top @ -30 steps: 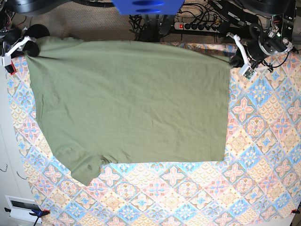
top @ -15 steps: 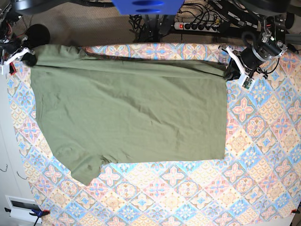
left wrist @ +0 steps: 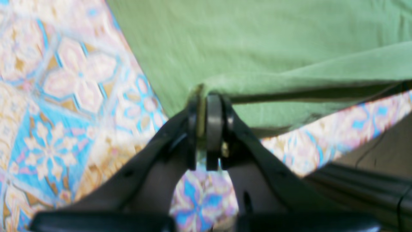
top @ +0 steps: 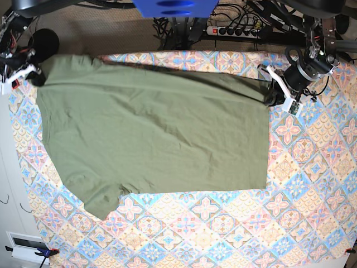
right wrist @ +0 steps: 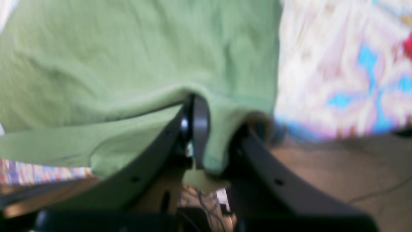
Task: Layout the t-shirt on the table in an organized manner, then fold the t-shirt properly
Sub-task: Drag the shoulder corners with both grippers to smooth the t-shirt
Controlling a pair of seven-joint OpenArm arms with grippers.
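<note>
The olive-green t-shirt [top: 150,134] lies spread over the left and middle of the patterned table [top: 312,184], one sleeve pointing to the near left. My left gripper [top: 274,96] is shut on the shirt's far right corner; in the left wrist view its fingertips [left wrist: 206,106] pinch the hem of the cloth [left wrist: 257,38], which is lifted off the table [left wrist: 64,96]. My right gripper [top: 34,75] is shut on the far left corner; in the right wrist view the cloth [right wrist: 128,48] drapes over the closed fingers [right wrist: 199,125].
A power strip with cables [top: 234,30] and a blue part [top: 175,6] lie beyond the table's far edge. A white box [top: 25,245] sits off the near left corner. Bare patterned cloth shows to the right and in front of the shirt.
Both grippers have pulled the shirt's far edge from beyond the table's far side toward the near side. A strip of table now shows behind the shirt.
</note>
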